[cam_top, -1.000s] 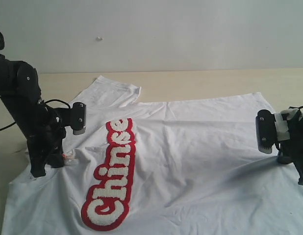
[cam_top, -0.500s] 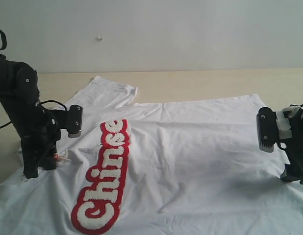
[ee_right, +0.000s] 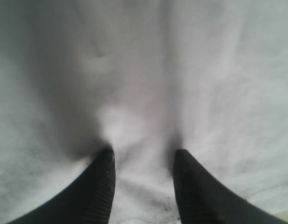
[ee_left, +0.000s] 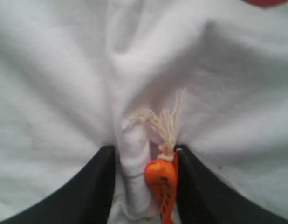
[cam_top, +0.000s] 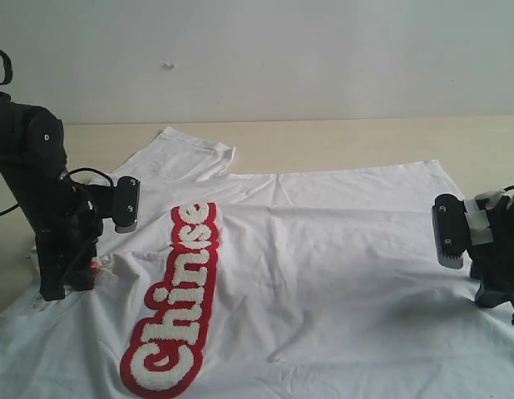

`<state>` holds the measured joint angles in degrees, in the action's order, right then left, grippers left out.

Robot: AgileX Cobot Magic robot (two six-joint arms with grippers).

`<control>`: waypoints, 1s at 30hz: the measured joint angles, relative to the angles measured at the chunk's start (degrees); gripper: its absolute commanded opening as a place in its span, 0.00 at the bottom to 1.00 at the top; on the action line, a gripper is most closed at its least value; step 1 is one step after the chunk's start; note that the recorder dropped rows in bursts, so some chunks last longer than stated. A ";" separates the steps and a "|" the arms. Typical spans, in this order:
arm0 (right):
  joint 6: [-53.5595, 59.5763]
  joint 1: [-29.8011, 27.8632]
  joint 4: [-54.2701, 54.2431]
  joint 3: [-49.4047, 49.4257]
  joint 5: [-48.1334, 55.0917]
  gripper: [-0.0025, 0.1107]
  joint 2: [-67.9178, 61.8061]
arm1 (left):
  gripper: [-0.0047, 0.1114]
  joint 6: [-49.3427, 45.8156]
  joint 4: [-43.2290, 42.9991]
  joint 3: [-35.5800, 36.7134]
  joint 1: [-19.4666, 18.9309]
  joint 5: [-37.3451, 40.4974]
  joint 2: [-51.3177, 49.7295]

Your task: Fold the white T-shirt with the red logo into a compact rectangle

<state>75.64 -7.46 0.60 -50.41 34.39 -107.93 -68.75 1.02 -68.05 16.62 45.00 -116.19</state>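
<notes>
The white T-shirt (cam_top: pixel 323 266) lies spread flat on the table, chest up. Its red logo (cam_top: pixel 174 307) runs lengthwise on the left half. My left gripper (cam_top: pixel 61 287) stands on the collar at the shirt's left edge. In the left wrist view its jaws (ee_left: pixel 145 154) are parted, with a raised fold of white collar (ee_left: pixel 134 163) and the orange neck tag (ee_left: pixel 161 182) loose between them. My right gripper (cam_top: pixel 502 301) rests on the hem at the right edge. Its fingers (ee_right: pixel 144 156) are apart, and flat white cloth (ee_right: pixel 144 93) lies between them.
The tan table (cam_top: pixel 365 141) shows bare behind the shirt, up to a pale wall (cam_top: pixel 282 50). One sleeve (cam_top: pixel 190 154) lies flat at the back left. A black cable (cam_top: pixel 95 174) loops beside the left arm. The shirt's near part runs out of the picture.
The shirt slid left and toward the front, then stopped. Both grippers went from pinched to parted jaws. The right gripper moved slightly toward the front.
</notes>
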 measured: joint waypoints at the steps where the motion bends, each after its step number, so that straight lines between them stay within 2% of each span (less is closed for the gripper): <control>1: -0.20 0.07 0.10 -0.16 0.10 0.48 -0.05 | 0.40 0.00 -0.09 0.00 0.00 0.00 0.00; 4: -1.04 0.40 0.92 -0.52 -0.58 0.72 -0.16 | 0.40 0.00 -0.09 0.00 0.00 -0.14 0.00; 6: -2.07 1.35 2.08 -0.86 -1.94 0.85 -0.16 | 0.40 0.00 -0.09 0.00 0.00 -0.14 0.00; 8: -2.60 2.50 4.10 -1.22 -3.07 0.90 -0.16 | 0.40 0.00 -0.09 0.00 0.00 -0.14 0.00; 11: -2.59 4.48 5.16 -1.61 -2.06 0.87 -0.06 | 0.40 0.00 -0.09 0.00 0.00 -0.03 0.00; 16: 0.28 6.14 -3.88 -3.29 7.16 0.76 0.29 | 0.40 0.00 -0.09 0.00 0.00 0.05 0.00; 19: 1.55 6.43 -5.33 -5.15 12.11 0.76 2.05 | 0.40 0.00 -0.09 0.00 0.00 0.08 0.05; 30: 1.71 5.29 -1.04 -5.47 13.67 0.75 3.35 | 0.40 0.00 -0.09 0.09 0.00 0.44 0.14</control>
<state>77.34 -2.17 -0.44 -55.89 48.06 -104.59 -68.75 0.93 -67.96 16.62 45.44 -116.04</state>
